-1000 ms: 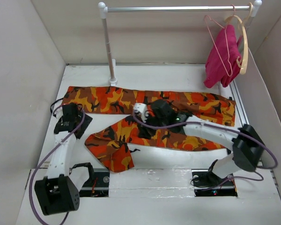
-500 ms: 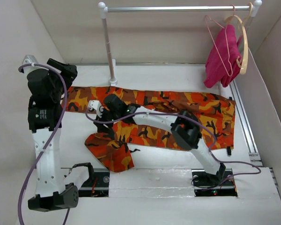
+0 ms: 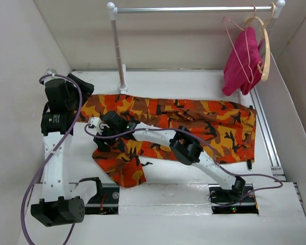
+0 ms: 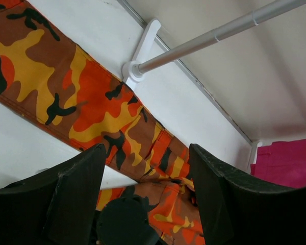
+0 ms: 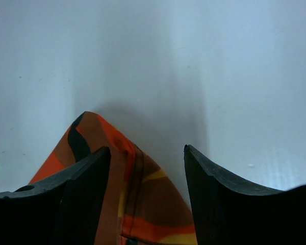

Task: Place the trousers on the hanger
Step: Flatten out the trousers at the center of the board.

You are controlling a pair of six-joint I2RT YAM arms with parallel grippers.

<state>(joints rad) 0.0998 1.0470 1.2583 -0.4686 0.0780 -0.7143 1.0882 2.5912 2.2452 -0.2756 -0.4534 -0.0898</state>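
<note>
Camouflage cloth: trousers [image 3: 194,120] lay flat on table [image 3: 194,81], none on hanger [image 3: 236,48]. Hanger hung on rail [image 3: 194,9], well apart. Left gripper [image 4: 148,158] released, empty, above leg. Right gripper [image 5: 147,153] spread, straddling cloth fold, unpinched. Task judged barely begun.

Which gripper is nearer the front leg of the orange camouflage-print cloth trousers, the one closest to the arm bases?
Right. The right gripper is open over a corner of the trousers' front leg; the left gripper is open farther back, above the far leg's left end.
</note>
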